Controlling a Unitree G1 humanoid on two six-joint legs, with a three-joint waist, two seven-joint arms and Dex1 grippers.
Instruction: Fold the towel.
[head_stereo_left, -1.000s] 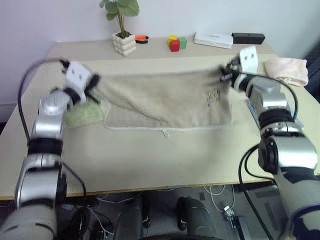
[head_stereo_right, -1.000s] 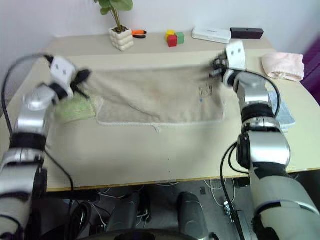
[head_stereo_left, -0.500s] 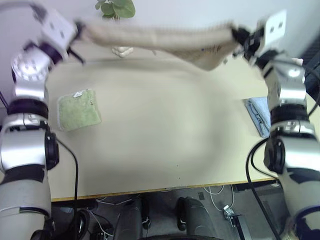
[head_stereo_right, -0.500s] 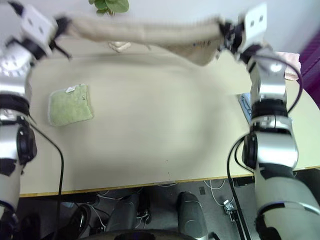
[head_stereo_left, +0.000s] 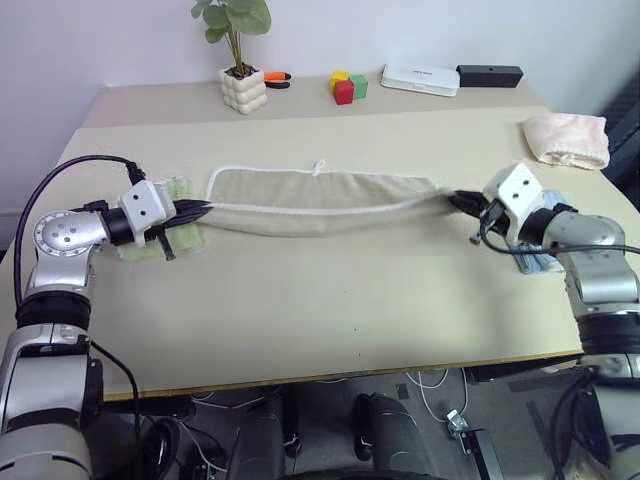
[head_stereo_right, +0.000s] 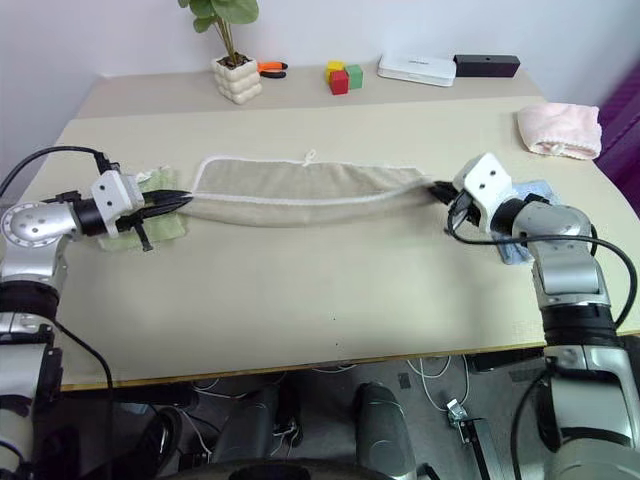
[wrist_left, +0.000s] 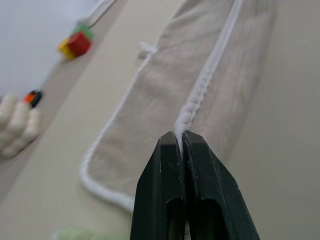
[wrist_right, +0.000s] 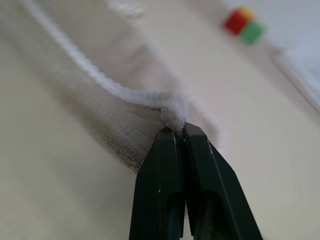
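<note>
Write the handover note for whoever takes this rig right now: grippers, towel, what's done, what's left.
Left gripper: shut on the towel's white-edged corner, over the green cloth.
Right gripper: shut on the opposite corner, near the blue cloth.
Towel: lying as a long strip across the table, held corners pulled taut over it.
Done: one lengthwise fold begun, not yet laid.
Left: finish that fold, release, then fold end to end.
</note>
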